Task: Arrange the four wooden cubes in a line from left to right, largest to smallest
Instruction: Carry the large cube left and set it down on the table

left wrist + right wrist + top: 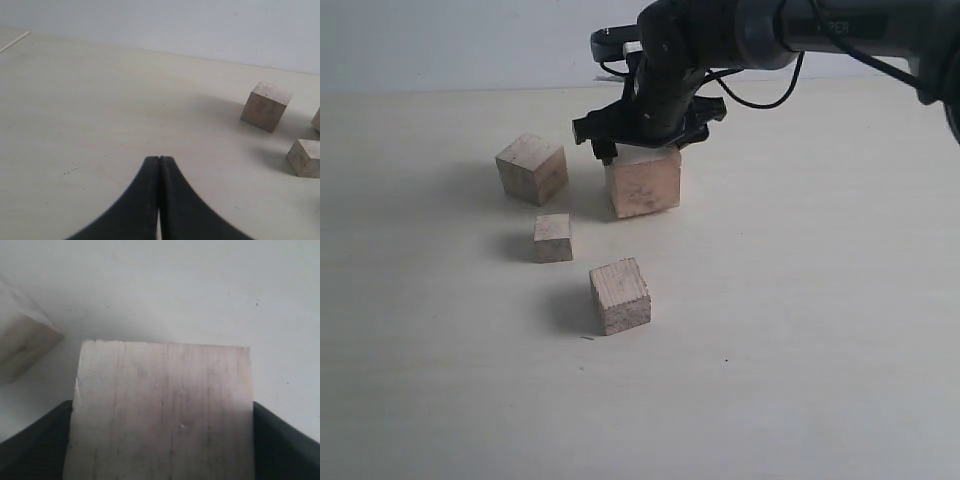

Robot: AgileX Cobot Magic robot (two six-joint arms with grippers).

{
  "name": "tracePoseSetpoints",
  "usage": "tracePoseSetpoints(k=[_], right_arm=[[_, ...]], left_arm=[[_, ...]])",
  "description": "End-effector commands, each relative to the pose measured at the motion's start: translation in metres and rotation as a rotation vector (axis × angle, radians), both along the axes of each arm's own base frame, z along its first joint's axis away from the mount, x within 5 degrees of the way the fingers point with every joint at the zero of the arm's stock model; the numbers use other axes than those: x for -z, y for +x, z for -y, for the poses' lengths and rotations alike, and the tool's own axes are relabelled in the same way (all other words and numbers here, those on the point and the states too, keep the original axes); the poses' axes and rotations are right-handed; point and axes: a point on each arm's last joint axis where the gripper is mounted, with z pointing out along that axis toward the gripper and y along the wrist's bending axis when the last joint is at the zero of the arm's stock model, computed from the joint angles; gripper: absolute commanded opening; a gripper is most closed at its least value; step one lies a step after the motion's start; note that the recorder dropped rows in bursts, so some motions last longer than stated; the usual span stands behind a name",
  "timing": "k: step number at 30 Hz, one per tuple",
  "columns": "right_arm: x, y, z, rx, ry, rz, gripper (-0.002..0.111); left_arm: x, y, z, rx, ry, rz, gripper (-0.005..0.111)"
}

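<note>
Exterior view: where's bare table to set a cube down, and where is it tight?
Wide bare table lies right of the largest cube and front cube; the strip before the front cube is also free. Crowded: the left cluster among back-left cube, smallest cube and the right gripper.

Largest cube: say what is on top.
The right gripper hangs over the largest cube's top, fingers gripping two sides. In the exterior view it hides the top face.
</note>
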Motion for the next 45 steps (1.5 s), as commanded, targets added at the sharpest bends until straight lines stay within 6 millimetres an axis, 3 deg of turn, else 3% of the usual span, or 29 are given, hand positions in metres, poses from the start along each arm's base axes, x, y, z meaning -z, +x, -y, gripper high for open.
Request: tracePoseSetpoints(k=[1, 6, 10, 14, 21, 25, 32, 45], right_arm=[[-0.056, -0.005, -0.003, -0.119, 0.126, 0.115, 0.0], [-0.099, -0.018, -0.012, -0.303, 0.274, 0.211, 0.0], [-0.106, -0.03, -0.024, -0.583, 0.346, 0.254, 0.0], [-0.099, -0.046, -0.043, -0.755, 0.428, 0.243, 0.0], [-0.081, -0.086, -0.075, -1.135, 0.323, 0.326, 0.0], [-0.063, -0.098, -0.088, -1.212, 0.289, 0.313, 0.0], [-0.026, -0.092, -0.087, -1.291, 0.139, 0.28, 0.0], [0.002, -0.074, -0.076, -1.314, 0.024, 0.253, 0.0]], left_arm=[[-0.001, 0.0, 0.0, 0.004, 0.001, 0.012, 0.0], [-0.001, 0.0, 0.0, 0.004, 0.001, 0.012, 0.0], [-0.001, 0.0, 0.0, 0.004, 0.001, 0.012, 0.0], [-0.001, 0.0, 0.0, 0.004, 0.001, 0.012, 0.0], [-0.001, 0.0, 0.0, 0.004, 0.001, 0.012, 0.0], [-0.001, 0.0, 0.0, 0.004, 0.001, 0.012, 0.0], [-0.001, 0.0, 0.0, 0.004, 0.001, 0.012, 0.0], [-0.001, 0.0, 0.0, 0.004, 0.001, 0.012, 0.0]])
